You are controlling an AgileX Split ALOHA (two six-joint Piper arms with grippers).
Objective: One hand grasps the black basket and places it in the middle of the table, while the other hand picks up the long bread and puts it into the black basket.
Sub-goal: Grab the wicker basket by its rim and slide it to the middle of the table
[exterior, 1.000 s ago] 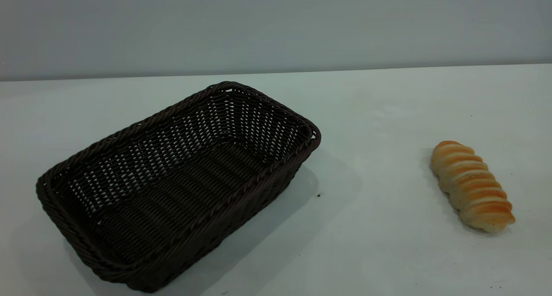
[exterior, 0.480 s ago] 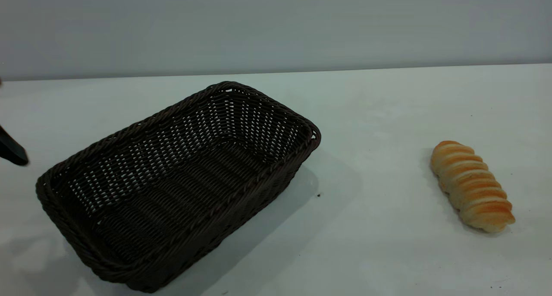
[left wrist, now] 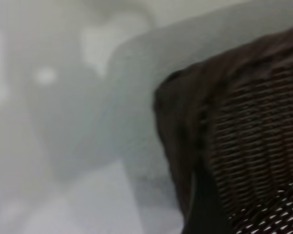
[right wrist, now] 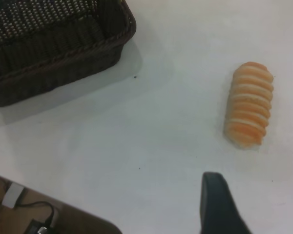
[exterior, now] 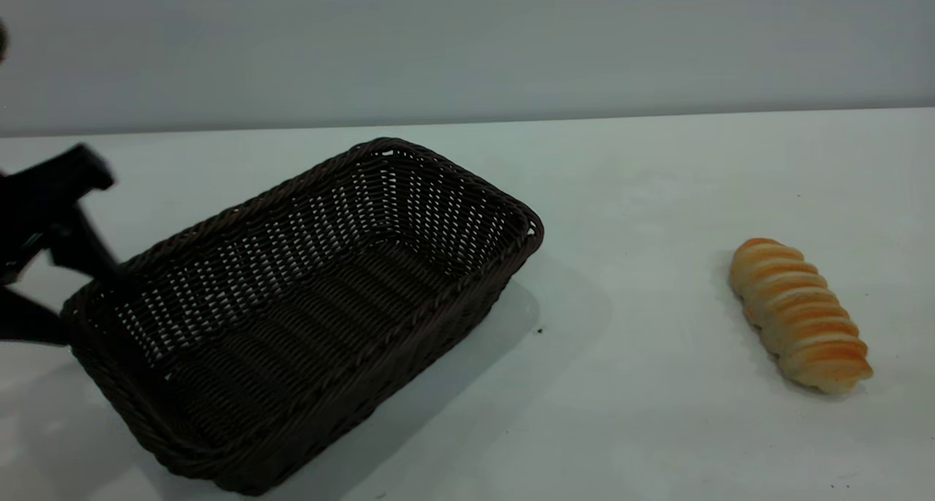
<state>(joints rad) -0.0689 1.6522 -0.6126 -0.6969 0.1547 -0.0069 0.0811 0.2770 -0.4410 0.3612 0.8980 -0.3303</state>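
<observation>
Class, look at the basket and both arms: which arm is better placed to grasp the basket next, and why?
Left. The left end effector is open at the black basket's far-left corner, one finger over the rim. The right end effector is far off above the table, near the long bread.

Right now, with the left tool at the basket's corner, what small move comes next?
Probably ease the left tool a little further so its fingers straddle the black basket rim, then close. It appears open at the far-left corner, and the long bread lies untouched.
</observation>
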